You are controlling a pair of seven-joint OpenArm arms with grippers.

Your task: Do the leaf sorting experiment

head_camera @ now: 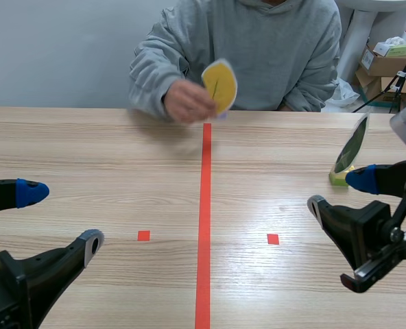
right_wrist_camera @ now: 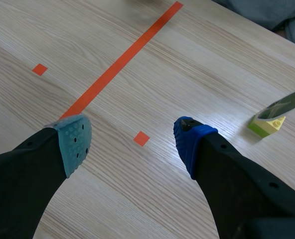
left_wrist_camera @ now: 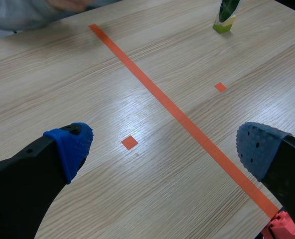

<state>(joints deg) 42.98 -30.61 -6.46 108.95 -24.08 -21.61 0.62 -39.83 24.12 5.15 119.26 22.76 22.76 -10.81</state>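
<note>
1. My left claw (left_wrist_camera: 163,148) gapes wide and right claw (right_wrist_camera: 133,142) is part open, both empty.
2. A person's hand (head_camera: 187,101) holds a yellow oval leaf card (head_camera: 220,86) at the wooden table (head_camera: 86,151)'s far edge.
3. A green leaf card (head_camera: 352,145) stands near the right edge.

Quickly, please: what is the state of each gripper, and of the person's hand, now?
Left gripper: open, empty.
Right gripper: part open, empty.
Person's hand: holding a yellow leaf.

- The surface (head_camera: 86,151): pale wood grain, smooth, with a soft sheen.
- Pads (left_wrist_camera: 73,144) on the left claw (left_wrist_camera: 163,147) and right claw (right_wrist_camera: 132,139): dotted, rubbery, matt.
- Yellow leaf card (head_camera: 220,86): smooth, stiff paper.
- Green leaf card (head_camera: 352,145): glossy, in a plastic block (head_camera: 338,179).
- Sweatshirt (head_camera: 271,48): soft grey cloth.
</note>
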